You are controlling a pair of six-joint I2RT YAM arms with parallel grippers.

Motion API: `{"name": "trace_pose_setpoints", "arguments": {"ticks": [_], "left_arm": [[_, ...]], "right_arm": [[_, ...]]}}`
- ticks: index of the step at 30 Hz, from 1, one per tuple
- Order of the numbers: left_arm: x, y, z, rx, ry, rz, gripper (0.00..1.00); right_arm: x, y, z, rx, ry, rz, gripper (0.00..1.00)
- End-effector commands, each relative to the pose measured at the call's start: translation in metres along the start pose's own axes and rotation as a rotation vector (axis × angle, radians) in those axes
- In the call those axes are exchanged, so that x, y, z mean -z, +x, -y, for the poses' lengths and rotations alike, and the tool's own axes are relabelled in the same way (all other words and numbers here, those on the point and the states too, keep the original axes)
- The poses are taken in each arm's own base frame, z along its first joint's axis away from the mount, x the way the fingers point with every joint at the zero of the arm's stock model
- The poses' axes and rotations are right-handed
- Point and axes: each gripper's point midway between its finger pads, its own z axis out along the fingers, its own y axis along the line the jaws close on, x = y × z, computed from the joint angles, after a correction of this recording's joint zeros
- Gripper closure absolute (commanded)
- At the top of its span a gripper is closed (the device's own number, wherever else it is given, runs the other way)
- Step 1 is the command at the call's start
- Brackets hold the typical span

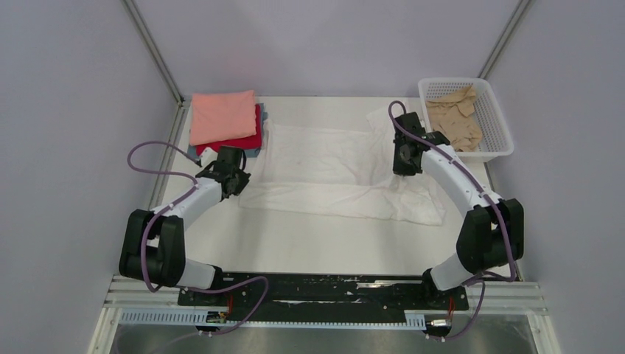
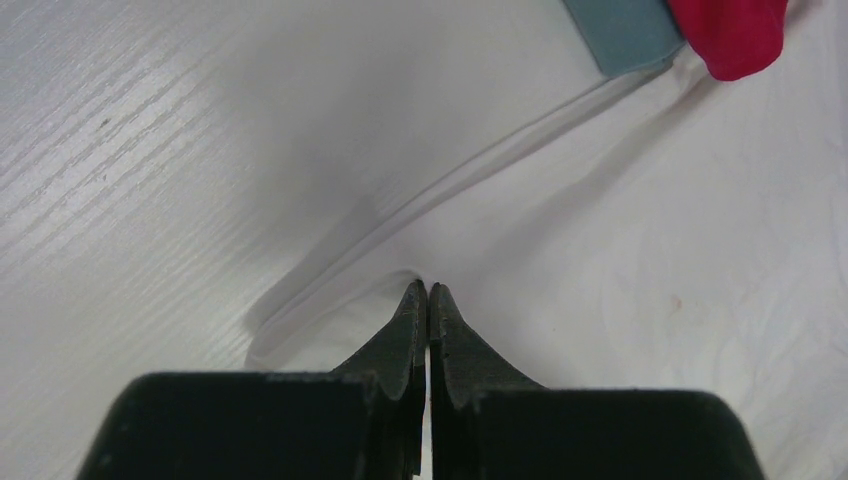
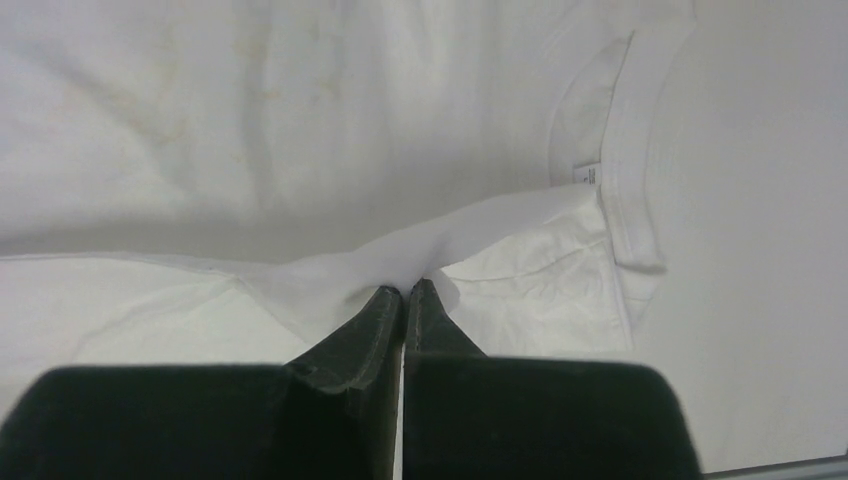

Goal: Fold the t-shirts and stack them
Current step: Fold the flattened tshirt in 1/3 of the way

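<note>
Two tools, both pressed together on cloth.

Left tool (image 2: 428,290): jaws closed tip to tip, pinching the hemmed edge of the white t-shirt (image 1: 332,173). The cloth rises in a small peak to the tips. The hem (image 2: 470,175) runs away from the tips, ahead and to the right in the wrist view. To the left of the tool lies bare table (image 2: 130,150).

Further ahead and to the right, past the hem, are a grey-blue t-shirt (image 2: 625,35) corner and a red t-shirt (image 2: 730,35) corner. From above, these two lie under a folded salmon-pink t-shirt (image 1: 222,116) – one stack, just beyond the left tool and touching the white shirt's edge.

Right tool (image 3: 405,292): jaws closed, with a fold of the same white shirt drawn up between the tips. The ribbed collar (image 3: 635,150) sits ahead and to the right, with a small label (image 3: 586,174) just inside it.

The white shirt is spread flat and wrinkled on the table between the two tools – one tool at each end.

Beyond the right tool, on its outer side, stands a white lattice basket (image 1: 501,140). A crumpled tan t-shirt (image 1: 455,122) lies inside it.
</note>
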Motion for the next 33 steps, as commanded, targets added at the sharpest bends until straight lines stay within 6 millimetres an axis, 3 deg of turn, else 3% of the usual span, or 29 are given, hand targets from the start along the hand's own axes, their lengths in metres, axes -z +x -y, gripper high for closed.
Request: {"name": "trace_pose_setpoints", "arguments": {"ticks": [1,4,6,8,9,10,11,12,16,19,20,23,27,33], "left_arm": [[-0.005,-0.017,0.012,0.044,0.005,0.061,1.00],[-0.011,-0.013,0.012,0.042,-0.005,0.041,0.94],[-0.014,-0.014,0.013,0.039,-0.012,0.037,0.74],[-0.015,-0.015,0.017,0.032,-0.002,0.038,0.39],[-0.013,-0.017,0.019,0.028,0.009,0.038,0.31],[-0.011,-0.018,0.021,0.024,0.018,0.041,0.17],[-0.006,-0.020,0.024,0.025,0.037,0.045,0.11],[-0.003,-0.022,0.025,0.018,0.045,0.048,0.03],[0.017,-0.029,0.027,-0.004,0.096,0.068,0.00],[0.024,-0.019,0.029,-0.047,0.148,0.021,0.00],[0.027,-0.012,0.035,-0.076,0.193,-0.013,0.00],[0.031,0.008,0.042,-0.141,0.273,-0.099,0.00],[0.034,0.037,0.048,-0.224,0.353,-0.186,0.00],[0.022,0.072,0.032,-0.263,0.338,-0.271,0.00]], "right_arm": [[-0.009,-0.032,-0.007,0.093,-0.016,0.063,0.97],[-0.028,-0.042,-0.010,0.201,-0.003,0.041,0.94],[-0.046,-0.053,-0.015,0.282,0.005,0.023,0.92],[-0.066,-0.069,-0.021,0.355,0.017,0.013,0.91],[-0.075,-0.081,-0.024,0.371,0.031,0.023,0.91],[-0.078,-0.100,-0.026,0.370,0.053,0.052,0.87],[-0.082,-0.109,-0.026,0.369,0.077,0.060,0.78],[-0.083,-0.118,-0.026,0.358,0.100,0.071,0.57],[-0.059,-0.116,-0.029,0.236,0.082,0.098,0.33],[-0.034,-0.088,-0.038,0.147,-0.005,0.134,0.04],[-0.028,-0.072,-0.046,0.123,-0.069,0.130,0.00],[-0.005,-0.028,-0.077,0.074,-0.329,0.106,0.00],[0.003,0.022,-0.104,0.047,-0.555,0.030,0.00],[-0.022,0.032,-0.102,0.024,-0.507,0.006,0.00]]}}
